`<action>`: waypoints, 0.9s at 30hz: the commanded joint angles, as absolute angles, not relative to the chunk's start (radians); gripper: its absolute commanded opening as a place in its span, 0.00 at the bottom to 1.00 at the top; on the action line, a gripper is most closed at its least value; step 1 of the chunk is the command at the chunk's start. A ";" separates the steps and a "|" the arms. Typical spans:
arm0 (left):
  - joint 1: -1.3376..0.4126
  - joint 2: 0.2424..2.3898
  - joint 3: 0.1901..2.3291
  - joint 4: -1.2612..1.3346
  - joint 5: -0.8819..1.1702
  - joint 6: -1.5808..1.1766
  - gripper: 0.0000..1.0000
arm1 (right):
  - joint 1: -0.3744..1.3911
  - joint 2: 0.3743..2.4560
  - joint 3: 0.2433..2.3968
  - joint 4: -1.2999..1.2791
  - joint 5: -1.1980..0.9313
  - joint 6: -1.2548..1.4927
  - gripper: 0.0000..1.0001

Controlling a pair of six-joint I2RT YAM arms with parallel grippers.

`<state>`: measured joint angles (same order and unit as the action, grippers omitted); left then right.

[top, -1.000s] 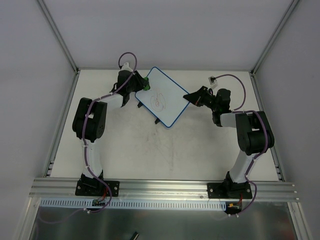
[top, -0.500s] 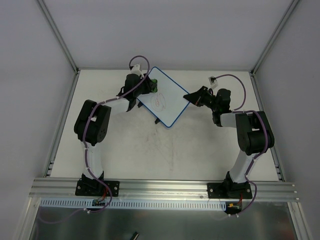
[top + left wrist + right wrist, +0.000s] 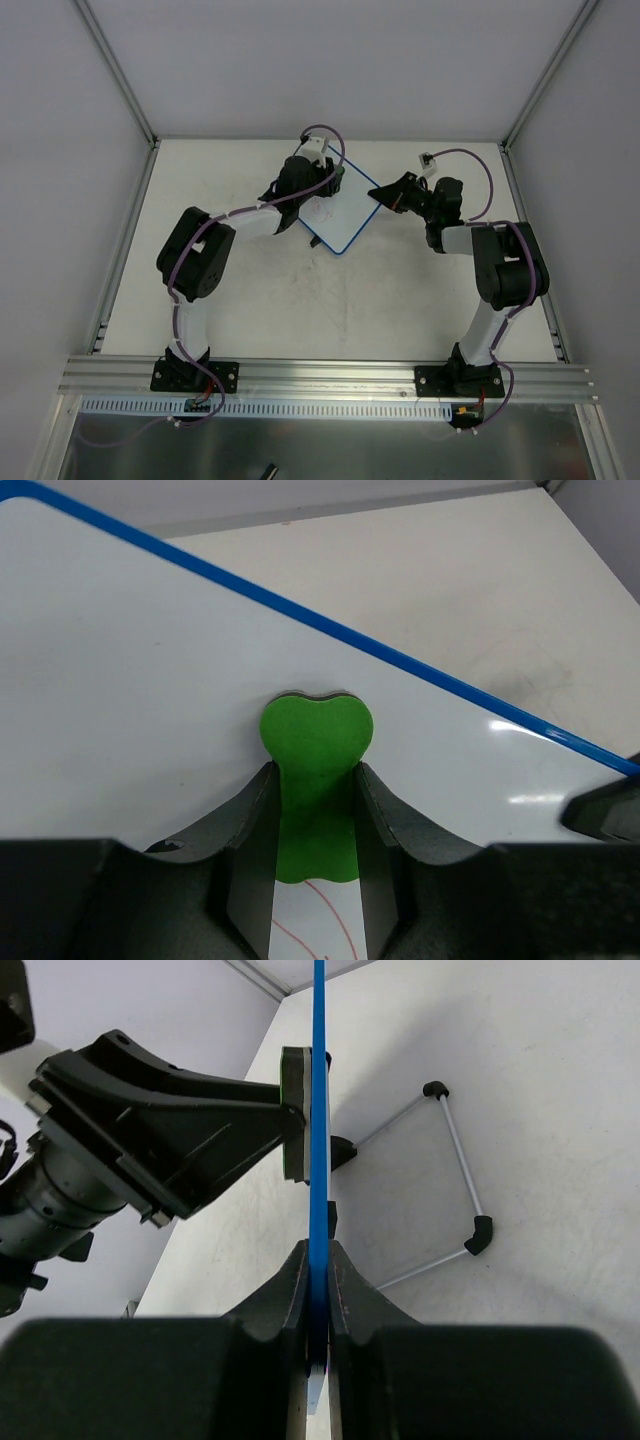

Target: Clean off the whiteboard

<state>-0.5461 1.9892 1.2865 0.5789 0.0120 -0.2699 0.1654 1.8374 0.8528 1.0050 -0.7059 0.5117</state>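
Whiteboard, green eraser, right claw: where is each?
whiteboard [image 3: 150, 680]: left wrist view, bare white face.
green eraser [image 3: 316, 738]: left wrist view, its rounded head.
right claw [image 3: 318, 1260]: right wrist view, between its fingertips.

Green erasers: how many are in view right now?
1. The small green heart-shaped foam eraser sits in the left gripper, pressed against the blue-rimmed whiteboard. No others visible.

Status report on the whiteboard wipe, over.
Left gripper shut on green eraser, pressed to whiteboard. Right gripper shut on whiteboard edge. Red scribble not yet wiped. Nothing in the way.
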 commanded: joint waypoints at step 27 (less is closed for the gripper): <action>-0.474 1.991 1.209 0.434 -0.005 -0.529 0.00 | 0.179 1.816 0.859 1.147 -0.753 0.489 0.00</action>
